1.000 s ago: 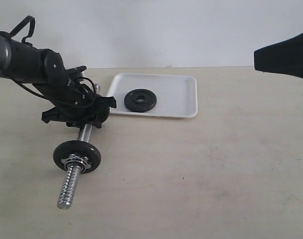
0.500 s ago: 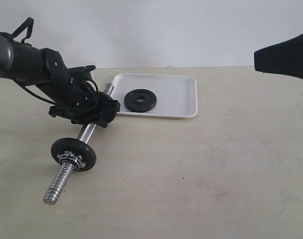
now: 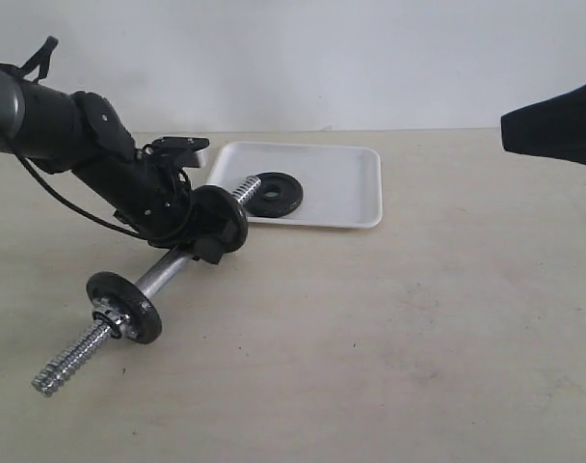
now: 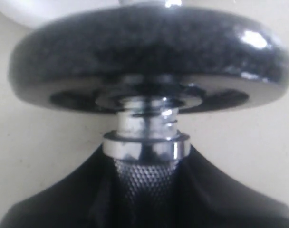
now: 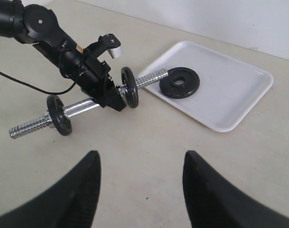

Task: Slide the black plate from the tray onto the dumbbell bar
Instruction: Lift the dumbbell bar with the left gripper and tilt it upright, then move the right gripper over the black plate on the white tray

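Black plate [image 3: 271,194]: matte cast disc with raised rim, hub ring and centre hole. It lies flat in the white, round-cornered tray [image 3: 346,183].
Dumbbell bar [image 3: 168,271]: chrome, knurled grip, coarse threads, held slanted. Its far threaded tip reaches the plate; contact unclear.
Left hand [image 3: 201,246]: clamped on the bar's grip.
Right hand [image 5: 140,190]: half open, empty, above the beige worktop [image 3: 418,318].

The left pincer [image 3: 195,241] covers the middle of the dumbbell bar [image 3: 163,273]. The left wrist view is blurry, and the tray [image 4: 35,9] is only a white corner there. The right pincer [image 5: 142,161] has its fingers cut off by the picture's edge. The right arm [image 3: 558,125] is cut off too.
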You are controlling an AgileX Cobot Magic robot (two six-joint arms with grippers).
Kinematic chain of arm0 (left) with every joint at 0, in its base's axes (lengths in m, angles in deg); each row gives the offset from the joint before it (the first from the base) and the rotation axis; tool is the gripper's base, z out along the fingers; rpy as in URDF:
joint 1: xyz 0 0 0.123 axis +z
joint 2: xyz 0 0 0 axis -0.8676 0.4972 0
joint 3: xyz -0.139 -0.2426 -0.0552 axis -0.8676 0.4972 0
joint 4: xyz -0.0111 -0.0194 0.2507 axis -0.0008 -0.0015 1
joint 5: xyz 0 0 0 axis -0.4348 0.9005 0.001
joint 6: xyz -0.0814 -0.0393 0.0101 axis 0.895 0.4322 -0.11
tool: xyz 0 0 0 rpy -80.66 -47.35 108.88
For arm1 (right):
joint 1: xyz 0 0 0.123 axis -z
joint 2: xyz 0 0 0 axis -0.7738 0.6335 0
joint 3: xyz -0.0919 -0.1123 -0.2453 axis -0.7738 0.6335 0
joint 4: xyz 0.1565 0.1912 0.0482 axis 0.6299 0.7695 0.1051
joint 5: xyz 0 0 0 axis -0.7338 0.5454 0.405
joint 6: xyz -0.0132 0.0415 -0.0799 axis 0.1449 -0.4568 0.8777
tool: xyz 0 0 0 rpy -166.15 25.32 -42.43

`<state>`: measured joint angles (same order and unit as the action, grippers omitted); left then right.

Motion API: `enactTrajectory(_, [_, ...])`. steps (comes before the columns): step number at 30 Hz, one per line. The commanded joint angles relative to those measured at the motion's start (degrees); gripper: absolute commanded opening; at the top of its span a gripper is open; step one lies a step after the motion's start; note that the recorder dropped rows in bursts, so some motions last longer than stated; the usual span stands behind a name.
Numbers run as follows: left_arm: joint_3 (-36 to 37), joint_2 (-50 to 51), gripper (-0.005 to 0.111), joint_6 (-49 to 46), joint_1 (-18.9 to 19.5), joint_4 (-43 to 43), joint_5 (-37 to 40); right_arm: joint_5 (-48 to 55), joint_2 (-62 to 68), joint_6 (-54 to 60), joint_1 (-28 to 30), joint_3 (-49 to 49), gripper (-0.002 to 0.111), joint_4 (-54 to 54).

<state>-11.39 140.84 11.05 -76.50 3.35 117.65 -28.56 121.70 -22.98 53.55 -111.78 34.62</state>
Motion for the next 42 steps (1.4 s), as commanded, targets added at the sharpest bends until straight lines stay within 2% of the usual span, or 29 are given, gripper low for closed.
enactTrajectory(1, [0.2,-3.3,0.004,-2.7,2.0,-0.4,3.8,-0.2,0.0,0.0,-0.1,-0.2,0.049,-0.7])
enactTrajectory(11, [0.2,-7.6,0.004,-5.9,7.1,-0.8,11.4,-0.6,0.0,0.0,-0.1,-0.2,0.049,-0.7])
enactTrajectory(14, [0.2,-9.6,0.004,-9.0,7.4,-1.1,12.5,-0.6,0.0,0.0,-0.1,-0.2,0.049,-0.7])
enactTrajectory(21, [0.2,-12.8,0.004,-9.3,8.0,-1.0,13.8,-0.6,0.0,0.0,-0.1,-0.2,0.049,-0.8])
enactTrajectory(32, [0.2,-13.6,0.004,-10.4,8.1,-0.7,17.7,-2.7,0.0,0.4,-0.1,-0.2,0.049,-1.7])
enactTrajectory(38, [0.2,-14.0,0.004,-11.0,9.1,0.7,19.7,-4.9,4.5,0.8,-0.1,-0.2,0.049,-1.7])
enactTrajectory(42, [0.2,-16.1,0.004,-17.9,9.4,0.8,19.2,-6.3,10.0,4.6,-0.1,-0.2,0.049,2.1])
